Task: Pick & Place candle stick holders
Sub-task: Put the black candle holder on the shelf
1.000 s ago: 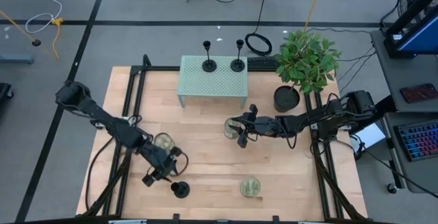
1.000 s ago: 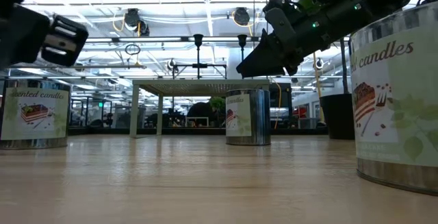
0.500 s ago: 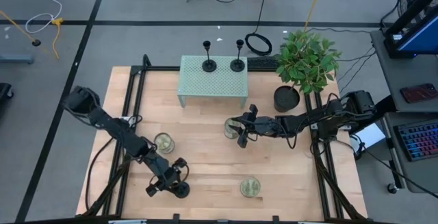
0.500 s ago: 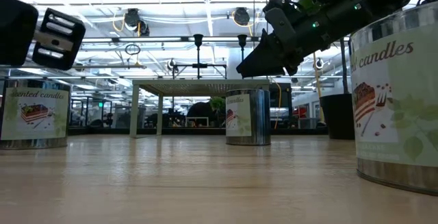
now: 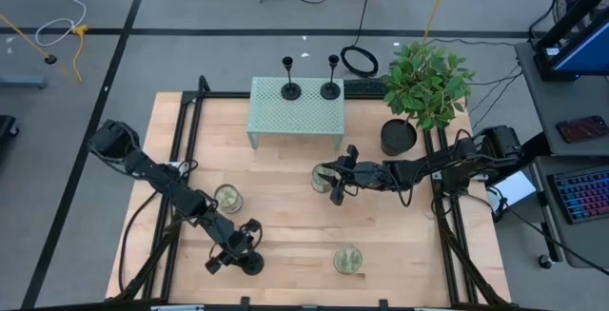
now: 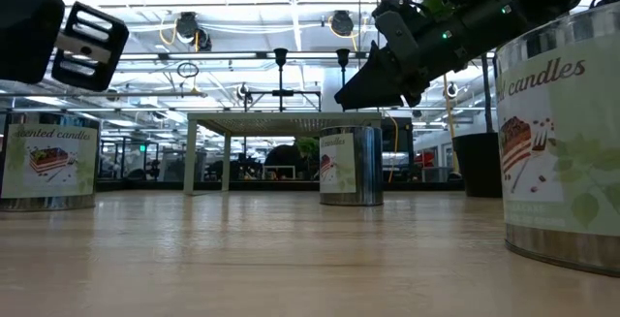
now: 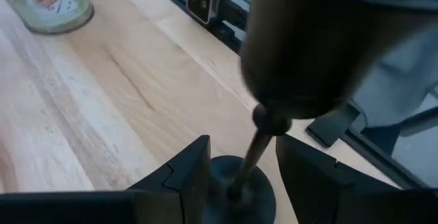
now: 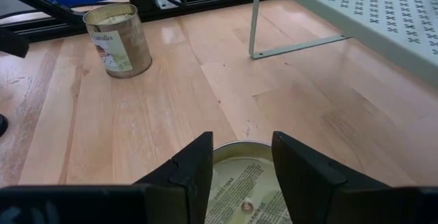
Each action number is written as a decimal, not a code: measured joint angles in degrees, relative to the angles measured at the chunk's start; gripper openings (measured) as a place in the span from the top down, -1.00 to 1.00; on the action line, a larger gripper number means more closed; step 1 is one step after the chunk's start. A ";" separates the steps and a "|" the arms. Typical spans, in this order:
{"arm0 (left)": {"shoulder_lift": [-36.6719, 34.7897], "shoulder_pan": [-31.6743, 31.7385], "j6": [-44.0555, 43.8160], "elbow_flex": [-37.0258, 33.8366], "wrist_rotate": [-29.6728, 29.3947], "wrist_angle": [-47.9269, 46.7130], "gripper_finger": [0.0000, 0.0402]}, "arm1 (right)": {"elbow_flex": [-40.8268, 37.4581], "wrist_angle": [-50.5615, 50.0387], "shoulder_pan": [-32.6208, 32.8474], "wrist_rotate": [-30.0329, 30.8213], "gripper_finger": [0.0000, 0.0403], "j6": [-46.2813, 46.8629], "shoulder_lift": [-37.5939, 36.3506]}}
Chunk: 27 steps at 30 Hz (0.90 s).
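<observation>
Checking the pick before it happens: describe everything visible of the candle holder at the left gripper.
The candle stick holder is black, seemingly metal: a round flat base, a thin stem and a cup top. It stands upright on the wooden table near its front edge. The left gripper has one open finger on either side of the stem, not closed on it.

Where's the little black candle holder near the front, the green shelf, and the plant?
Candle holder (image 5: 252, 263), high view, on its round base.
Green shelf (image 5: 297, 116), high view, on its perforated top.
Plant (image 5: 428, 81), high view, on its leaves.
</observation>
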 joint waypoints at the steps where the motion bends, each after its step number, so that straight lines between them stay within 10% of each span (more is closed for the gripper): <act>1: 0.00 -0.01 1.21 0.00 0.15 -0.01 0.16 | 0.00 0.00 0.00 0.00 0.30 0.02 0.00; 11: 0.00 0.51 7.48 0.00 0.76 -0.09 0.91 | 0.00 0.00 0.00 0.00 0.30 -0.01 0.00; 27: -6.43 9.07 -5.63 0.46 0.48 4.32 0.88 | 0.00 0.83 -0.02 0.00 0.30 0.06 0.00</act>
